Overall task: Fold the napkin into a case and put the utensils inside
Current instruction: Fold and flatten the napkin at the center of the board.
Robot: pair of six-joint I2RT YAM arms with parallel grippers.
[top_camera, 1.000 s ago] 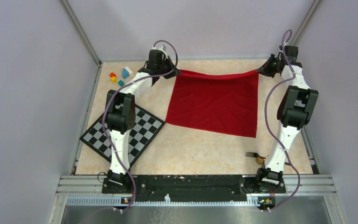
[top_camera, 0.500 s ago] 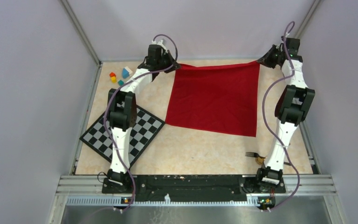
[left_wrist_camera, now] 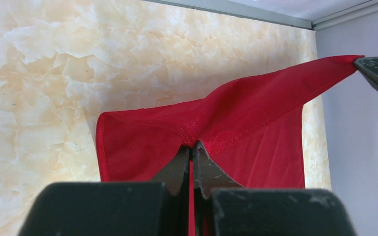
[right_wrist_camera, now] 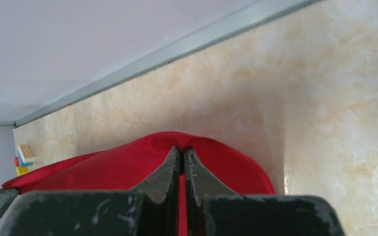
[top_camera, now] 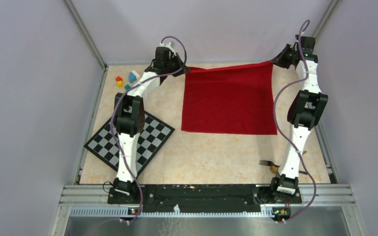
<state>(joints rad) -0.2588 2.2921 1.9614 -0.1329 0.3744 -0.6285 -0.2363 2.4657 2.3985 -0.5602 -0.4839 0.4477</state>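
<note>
**Clerk:** Item one, the napkin. Where is it, and in what condition?

**Inspector:** The napkin [top_camera: 229, 103] is spread open in a single layer, unfolded, to the right of the checkered mat [top_camera: 152, 140]. Its near-left corner sits just beside the mat's right-hand corner. A thin strip of table [top_camera: 216, 152] shows between them, so they are not touching. The near part lies flat. The far edge is raised off the table and stretched between the two grippers, dipping slightly in the middle.

**Clerk:** And the grippers?

**Inspector:** The left gripper [top_camera: 184, 69] is beyond the mat and to its right, clamped on the napkin's far-left corner. Its wrist view shows the jaws pressed together with red cloth bunched at the tips. The right gripper [top_camera: 275, 61] is well apart from the mat, farther right, and pinches the far-right corner in the same way, with its jaws closed on the cloth.

**Clerk:** The utensils?

**Inspector:** The fork [top_camera: 265, 162] and spoon [top_camera: 274, 168] lie together on the table far to the right of the mat, roughly level with its near corner. They are beside the foot of the right arm. Only the spoon's gold bowl shows clearly. Neither touches the napkin.

**Clerk:** Anything else on the table?

**Inspector:** Small coloured blocks [top_camera: 127, 80] sit in a cluster beyond the mat, on the table's far-left side.
</note>
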